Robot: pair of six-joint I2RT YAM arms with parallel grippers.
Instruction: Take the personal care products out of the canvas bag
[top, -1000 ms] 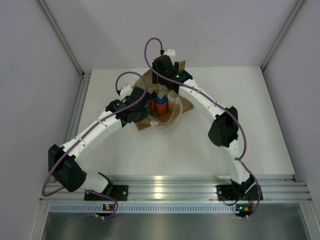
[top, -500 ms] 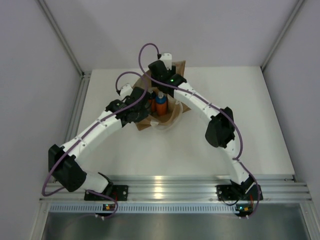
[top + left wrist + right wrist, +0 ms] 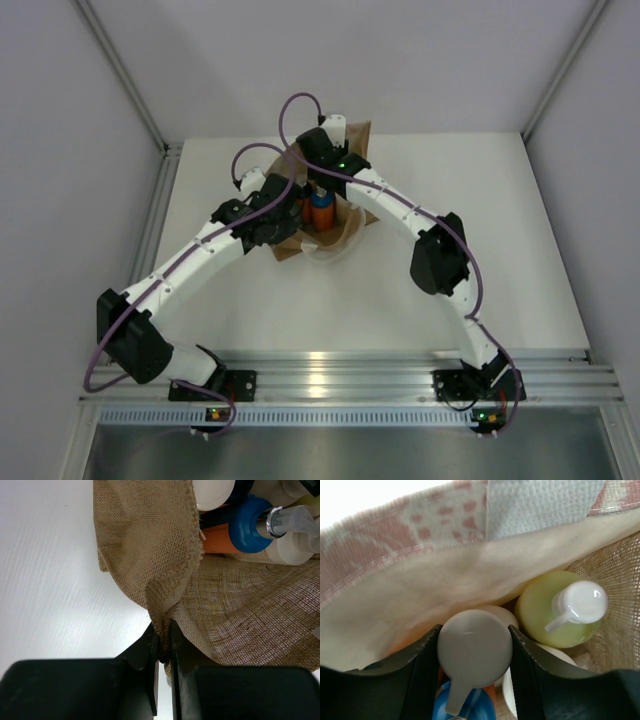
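Extraction is only starting: the canvas bag (image 3: pixel 288 248) sits at the far middle of the tabletop (image 3: pixel 330 310) with both arms converging on it, and no bottle lies outside it.

The left hand (image 3: pixel 162 641) is pressed together on a fold of the bag's woven rim (image 3: pixel 150 545), pinching the cloth between its two fingers and holding the mouth open on that side. Just past the pinched fold, an orange bottle (image 3: pixel 220 537) with a blue cap (image 3: pixel 247 525) lies among white caps inside the bag.

The right hand (image 3: pixel 474 630) reaches down into the opening. Its fingers (image 3: pixel 427 655) are spread only as wide as the round cap of a pale-capped bottle (image 3: pixel 475 652) and sit flush against both sides of it. The wrist view cannot show how firmly they press. A yellow-green bottle (image 3: pixel 547 617) with a white pump stands just beside it, touching or nearly so, against the bag's woven wall.

The step in hand appears to be the first pick. The next move likely calls for a short hold on the cap and then a release, while the left hand anchors the rim. A grip on the cap alone may slip, and the bottles are packed closely.
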